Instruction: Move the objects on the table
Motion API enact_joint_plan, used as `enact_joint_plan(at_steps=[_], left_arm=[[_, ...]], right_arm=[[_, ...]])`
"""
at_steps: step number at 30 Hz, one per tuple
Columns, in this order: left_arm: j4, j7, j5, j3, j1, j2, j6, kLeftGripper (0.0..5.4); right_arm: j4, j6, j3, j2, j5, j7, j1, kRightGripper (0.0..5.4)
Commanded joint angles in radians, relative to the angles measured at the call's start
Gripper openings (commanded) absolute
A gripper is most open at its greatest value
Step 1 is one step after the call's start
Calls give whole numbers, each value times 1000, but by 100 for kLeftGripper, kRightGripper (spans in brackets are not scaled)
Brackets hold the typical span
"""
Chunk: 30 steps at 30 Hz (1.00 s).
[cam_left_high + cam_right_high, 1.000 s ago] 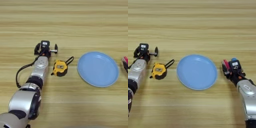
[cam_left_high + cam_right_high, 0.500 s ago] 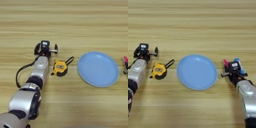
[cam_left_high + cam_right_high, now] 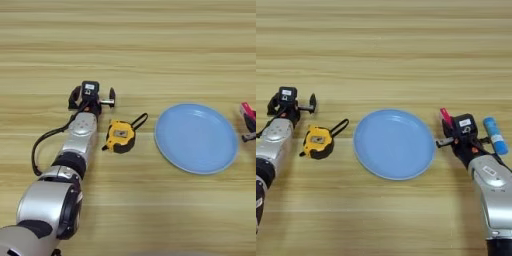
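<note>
My right gripper (image 3: 462, 139) rests on the table (image 3: 386, 45) just right of a blue plate (image 3: 394, 143), and its fingers hold a red pack. The small blue tube (image 3: 495, 135) lies on the wood at the gripper's right side, pointing away from me. The pack's red edge (image 3: 445, 116) shows at the gripper's upper left; the gripper hides the remainder of it. My left gripper (image 3: 92, 97) is parked open on the table at the left, holding nothing.
A yellow tape measure (image 3: 120, 136) with a black strap lies between my left arm and the plate (image 3: 196, 137). A black cable (image 3: 45, 142) loops beside the left forearm.
The blue tube, tight against the right gripper a second ago, now lies apart at its right. The left arm has not moved.
</note>
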Motion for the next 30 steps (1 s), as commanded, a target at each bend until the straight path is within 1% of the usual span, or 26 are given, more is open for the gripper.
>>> enact_joint_plan(at_steps=[1, 7, 11, 13, 17, 20, 22, 26, 27, 28, 30], left_arm=[[-2, 6, 12, -1, -11, 0, 3, 540], [-2, 6, 11, -1, -11, 0, 3, 540], [-2, 5, 11, -1, -11, -1, 3, 540], [-3, 6, 11, -2, -11, -1, 3, 540], [-3, 6, 12, -2, -11, -1, 3, 540], [-1, 6, 12, -2, -12, -2, 3, 540], [-1, 7, 11, -2, -13, -3, 4, 540], [0, 6, 11, -2, -13, -4, 4, 540], [0, 6, 11, -2, -13, -4, 4, 540], [-1, 6, 11, -2, -13, -4, 4, 540], [0, 6, 12, -2, -13, -3, 4, 540]], right_arm=[[-68, 35, 38, 22, 4, 4, 20, 72], [-116, 45, 169, 70, -29, 16, 34, 72], [-92, 46, 259, 104, -59, 12, 29, 72], [-72, 43, 286, 119, -71, 6, 22, 72], [-45, 41, 305, 137, -83, -4, 9, 72], [-27, 66, 312, 160, -110, -41, -4, 72], [-18, 61, 325, 166, -157, -81, -9, 72], [10, 43, 334, 167, -213, -128, -19, 72], [11, 37, 342, 169, -217, -123, -19, 101], [7, 33, 350, 172, -214, -113, -16, 113], [-14, 28, 365, 184, -187, -83, -7, 134]])
